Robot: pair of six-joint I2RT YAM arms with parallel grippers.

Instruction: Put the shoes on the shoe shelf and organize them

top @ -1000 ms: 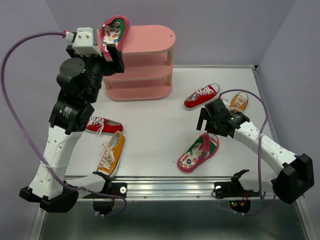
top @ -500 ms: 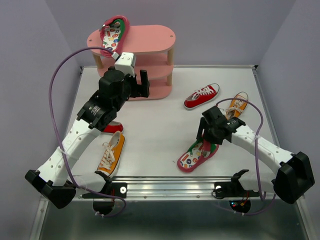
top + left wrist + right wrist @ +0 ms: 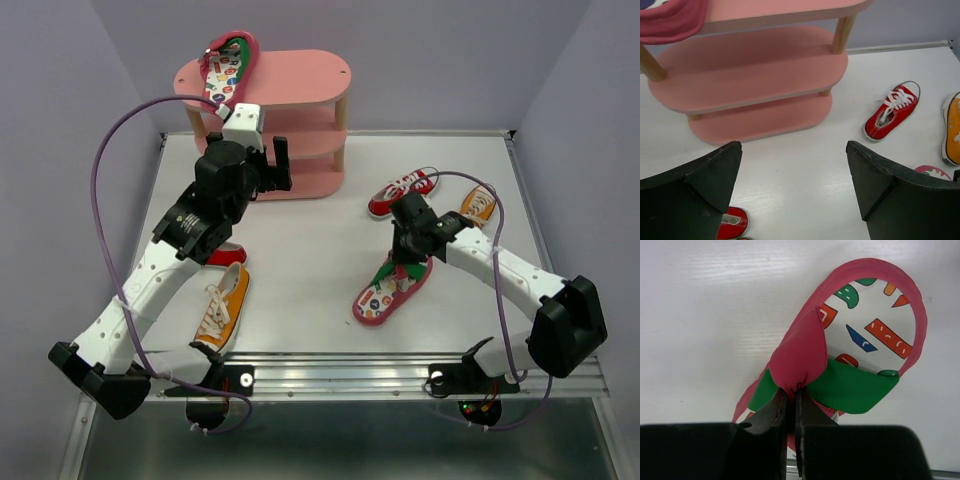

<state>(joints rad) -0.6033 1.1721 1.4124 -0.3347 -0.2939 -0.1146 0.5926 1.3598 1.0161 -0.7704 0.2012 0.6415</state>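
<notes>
From above and behind, the top view faces the pink three-tier oval shelf [image 3: 300, 75]. The left wrist view shares that shelf, nearer; the right wrist view looks closely down at the white table [image 3: 700, 315].

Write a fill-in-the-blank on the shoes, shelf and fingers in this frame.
1. The right gripper is shut on the ____ of the pink flip-flop with patterned white insole on the white table.
2. The matching flip-flop lies on the ____ board of the pink three-tier shelf with wooden posts.
3. The left gripper stands ____, holding nothing.
Missing words: straps; top; open.
</notes>
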